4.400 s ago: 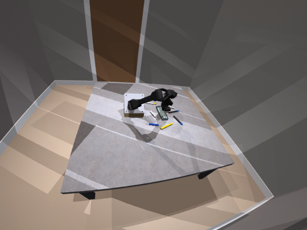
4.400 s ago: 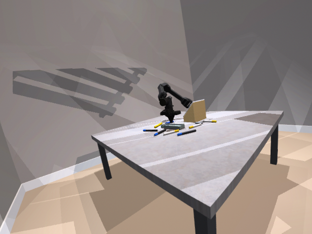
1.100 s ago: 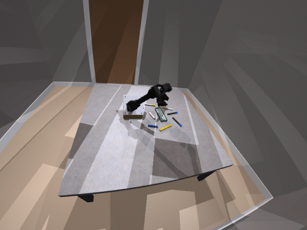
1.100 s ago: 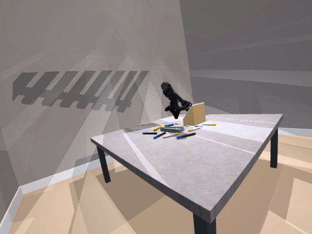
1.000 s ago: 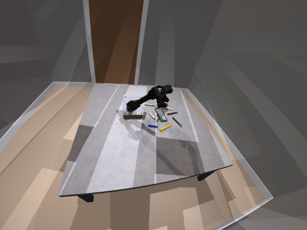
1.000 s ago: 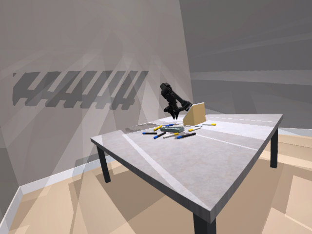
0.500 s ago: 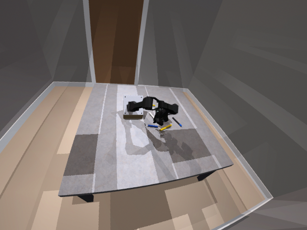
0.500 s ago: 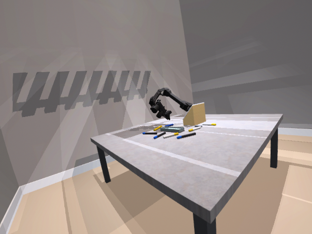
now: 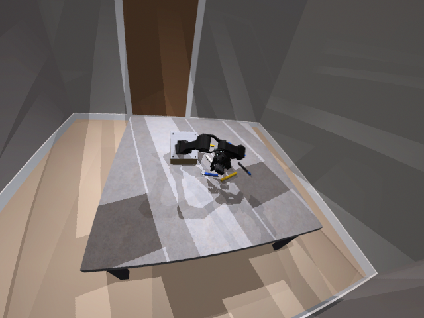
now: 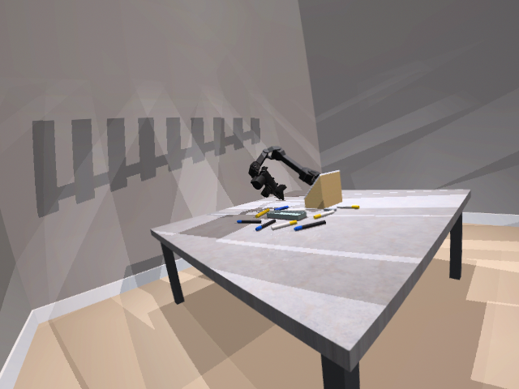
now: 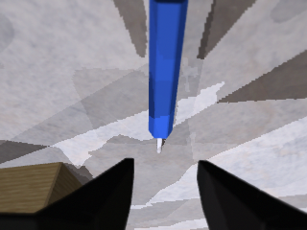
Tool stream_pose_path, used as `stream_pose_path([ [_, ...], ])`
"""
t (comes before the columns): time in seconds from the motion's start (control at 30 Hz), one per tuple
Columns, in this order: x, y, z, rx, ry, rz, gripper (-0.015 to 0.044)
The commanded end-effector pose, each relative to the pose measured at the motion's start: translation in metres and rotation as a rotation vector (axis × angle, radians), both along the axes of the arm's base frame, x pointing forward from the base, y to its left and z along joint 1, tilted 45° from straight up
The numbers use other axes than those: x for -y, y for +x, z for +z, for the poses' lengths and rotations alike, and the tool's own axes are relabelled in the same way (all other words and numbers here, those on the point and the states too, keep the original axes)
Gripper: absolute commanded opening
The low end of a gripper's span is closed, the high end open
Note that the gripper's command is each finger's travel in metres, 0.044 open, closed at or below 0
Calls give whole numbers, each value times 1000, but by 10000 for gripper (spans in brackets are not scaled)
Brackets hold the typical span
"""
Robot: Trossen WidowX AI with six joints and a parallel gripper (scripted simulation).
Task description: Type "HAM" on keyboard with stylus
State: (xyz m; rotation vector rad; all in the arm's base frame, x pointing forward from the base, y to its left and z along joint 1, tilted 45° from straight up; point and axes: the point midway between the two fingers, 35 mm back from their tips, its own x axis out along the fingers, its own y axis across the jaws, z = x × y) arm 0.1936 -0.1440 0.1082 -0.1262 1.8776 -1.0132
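The blue stylus (image 11: 165, 67) lies flat on the bench (image 10: 335, 259), just ahead of the parted, empty fingers of the gripper (image 11: 165, 184), its white tip towards them. It looks light, rigid and smooth, likely to roll; mid-barrel seems the best hold. The bench looks hard and matte. Beside the stylus lie the keyboard (image 10: 286, 215) and other pens; grey walls surround the bench.

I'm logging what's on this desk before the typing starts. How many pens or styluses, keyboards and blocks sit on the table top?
Pens or styluses: 8, as far as the exterior view shows
Keyboard: 1
Wooden wedge block: 1
Total: 10
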Motion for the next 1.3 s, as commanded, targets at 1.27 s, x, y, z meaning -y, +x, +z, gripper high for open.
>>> stream_pose_path([
  [1.27,22,-5,-24,-9,1,5,150],
])
